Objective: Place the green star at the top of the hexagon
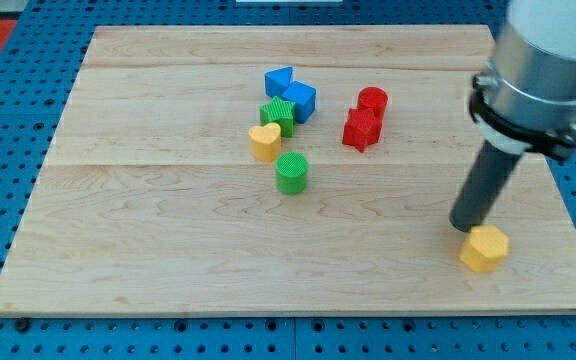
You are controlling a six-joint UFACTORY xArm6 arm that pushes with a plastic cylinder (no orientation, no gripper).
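Our tool has no claw to open or close: it ends in a plain dark rod, and my tip (465, 226) rests on the wooden board (168, 260) at the view's lower right, gripping nothing. Just beside it, touching or nearly so on the lower-right side, sits the yellow hexagon (484, 248).

The green star (278, 113) lies well apart from my tip, up and to the view's left, packed into a cluster: a blue cube (299, 100) and a blue triangular block (279, 80) crowd it from above, and a yellow heart (264, 142) touches it from below. A green cylinder (292, 172) stands a little lower. Two red blocks (366, 118) sit between that cluster and us; their shapes are hard to tell.

To do this well, we judge we should circle round to the star's far left side, ease it out rightward without dragging the heart or cube along, steer it past the red pair, and stop it just above the hexagon without nudging that.
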